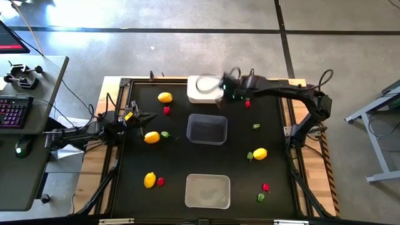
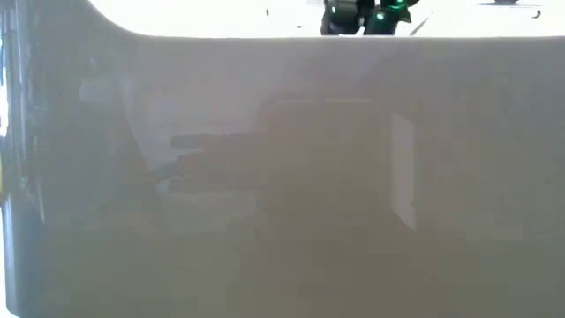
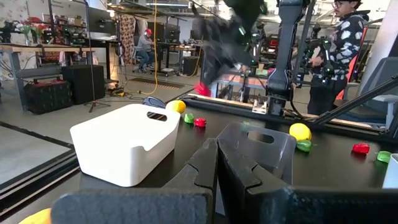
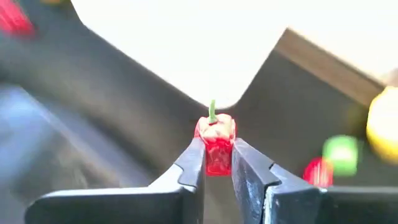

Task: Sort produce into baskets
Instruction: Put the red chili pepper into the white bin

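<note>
High view — we log the right gripper (image 1: pixel 222 91) at the near corner of the white basket (image 1: pixel 201 89), at the table's far edge. To do this step well, we judge it should travel fully inside the rim before letting go, low enough that the piece does not bounce out. The left gripper (image 1: pixel 141 117) waits at the left edge, just beside a lemon (image 1: pixel 151 137) and a green piece (image 1: pixel 165 134). Also listed: the clear basket (image 1: pixel 207 129) at centre, the pale grey basket (image 1: pixel 207 190) nearest us; lemons at (image 1: pixel 165 97), (image 1: pixel 260 153) and (image 1: pixel 149 180); red pieces at (image 1: pixel 167 110), (image 1: pixel 247 104), (image 1: pixel 160 181), (image 1: pixel 265 187). None sits in the short path to the white basket.

Low view — a pale basket wall (image 2: pixel 282 177) fills nearly everything; only a gripper's underside shows above it.

Left wrist view — the left fingers (image 3: pixel 211 168) lie together, holding nothing; the white basket and clear basket stand ahead, a person (image 3: pixel 339 50) beyond the table.

Right wrist view — the right fingers are clamped on a small red pepper, green stem up, the white basket's rim just ahead.
</note>
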You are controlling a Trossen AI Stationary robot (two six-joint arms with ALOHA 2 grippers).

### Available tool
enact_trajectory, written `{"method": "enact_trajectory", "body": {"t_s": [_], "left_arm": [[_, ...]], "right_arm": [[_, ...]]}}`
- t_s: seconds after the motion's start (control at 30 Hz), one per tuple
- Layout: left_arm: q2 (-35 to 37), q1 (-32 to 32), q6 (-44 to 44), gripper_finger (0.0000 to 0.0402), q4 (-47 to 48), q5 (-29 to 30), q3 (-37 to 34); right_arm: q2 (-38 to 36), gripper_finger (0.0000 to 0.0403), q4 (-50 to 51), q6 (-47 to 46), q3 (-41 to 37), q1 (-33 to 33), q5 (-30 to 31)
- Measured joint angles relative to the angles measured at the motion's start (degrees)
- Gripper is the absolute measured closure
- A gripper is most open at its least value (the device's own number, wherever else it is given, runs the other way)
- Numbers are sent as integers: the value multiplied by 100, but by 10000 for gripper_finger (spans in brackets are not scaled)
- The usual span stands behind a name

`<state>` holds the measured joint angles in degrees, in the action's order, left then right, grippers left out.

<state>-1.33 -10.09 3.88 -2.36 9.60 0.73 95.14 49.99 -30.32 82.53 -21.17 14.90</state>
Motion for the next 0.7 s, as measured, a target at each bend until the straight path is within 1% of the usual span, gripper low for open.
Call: {"method": "enact_trajectory", "body": {"t_s": [0.07, 0.13, 0.23, 0.37, 0.5, 0.6, 0.7], "left_arm": [[-1, -1, 0, 401, 1, -1, -1], [-1, 0, 0, 401, 1, -1, 0], [-1, -2, 0, 401, 1, -1, 0], [0, -1, 0, 401, 0, -1, -1], [0, 0, 0, 402, 1, -1, 0], [-1, -2, 0, 401, 1, -1, 0], [-1, 0, 0, 402, 0, -1, 0]], "right_arm": [[88, 355, -602, 479, 250, -146, 12], [299, 355, -1100, 969, 478, -294, -131], [790, 355, -1359, 1594, 868, -491, -425], [1589, 355, -1228, 2301, 1548, -666, -675], [2312, 355, -841, 2746, 2261, -748, -958], [2745, 355, -436, 2898, 2753, -747, -968], [3046, 355, -144, 2863, 3112, -747, -948]]}}
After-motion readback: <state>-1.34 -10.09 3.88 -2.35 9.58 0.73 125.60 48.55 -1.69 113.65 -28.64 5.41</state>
